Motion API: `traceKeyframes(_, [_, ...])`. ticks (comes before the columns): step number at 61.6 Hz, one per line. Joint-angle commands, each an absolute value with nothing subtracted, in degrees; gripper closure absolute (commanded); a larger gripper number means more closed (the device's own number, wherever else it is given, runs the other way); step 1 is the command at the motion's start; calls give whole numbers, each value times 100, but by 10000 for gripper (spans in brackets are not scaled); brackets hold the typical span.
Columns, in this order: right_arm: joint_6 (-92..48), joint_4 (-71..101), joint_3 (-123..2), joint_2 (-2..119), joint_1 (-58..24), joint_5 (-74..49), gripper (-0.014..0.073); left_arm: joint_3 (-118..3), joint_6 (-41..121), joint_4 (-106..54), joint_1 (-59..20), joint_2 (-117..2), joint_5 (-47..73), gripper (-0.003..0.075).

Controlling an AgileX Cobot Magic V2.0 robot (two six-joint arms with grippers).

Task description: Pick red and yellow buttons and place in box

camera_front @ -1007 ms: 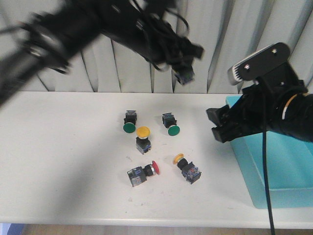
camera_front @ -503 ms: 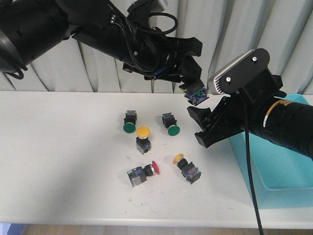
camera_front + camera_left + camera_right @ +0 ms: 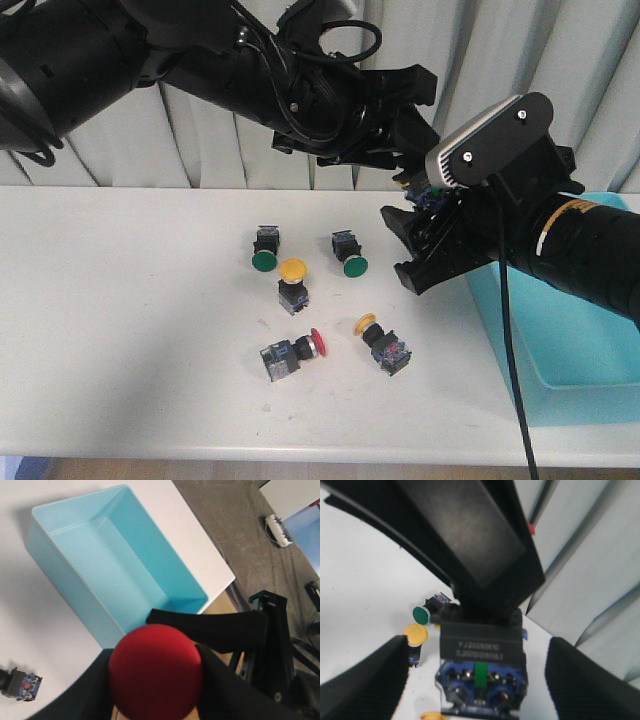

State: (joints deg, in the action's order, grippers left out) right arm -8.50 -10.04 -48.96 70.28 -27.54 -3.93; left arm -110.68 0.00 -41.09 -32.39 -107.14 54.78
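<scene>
White worktop (image 3: pixel 130 330): left pincer (image 3: pixel 155 680) clamped on red button (image 3: pixel 155 670), raised between right pincer's (image 3: pixel 479 690) spread fingers; box (image 3: pixel 560 340) at right edge; other buttons loose mid-worktop.

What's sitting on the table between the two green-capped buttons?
In the front view, a yellow button stands upright between the left green button and the right green button, slightly nearer the camera than both and touching neither.

Two red buttons (image 3: pixel 316 343), two yellow (image 3: pixel 292 269), two green (image 3: pixel 263 261)
</scene>
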Motion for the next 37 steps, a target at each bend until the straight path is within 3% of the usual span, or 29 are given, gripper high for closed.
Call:
traceKeyframes(1, [-918, -1026, -5050, 6912, -2766, 170, 237, -11201, 0, -4533, -3258, -10379, 5218, 717])
traceKeyframes(11, [-918, -1021, -5050, 6912, -2766, 247, 607, -11201, 137, -4532, -3258, -10416, 5243, 709])
traceKeyframes(23, [-911, -1016, -5050, 6912, -2766, 247, 601, -11201, 814, -4532, -3333, -10423, 5245, 629])
traceKeyframes(37, [-911, -1004, -5050, 6912, -2754, 224, 596, -11201, 1872, -4484, -3542, -10423, 5291, 335])
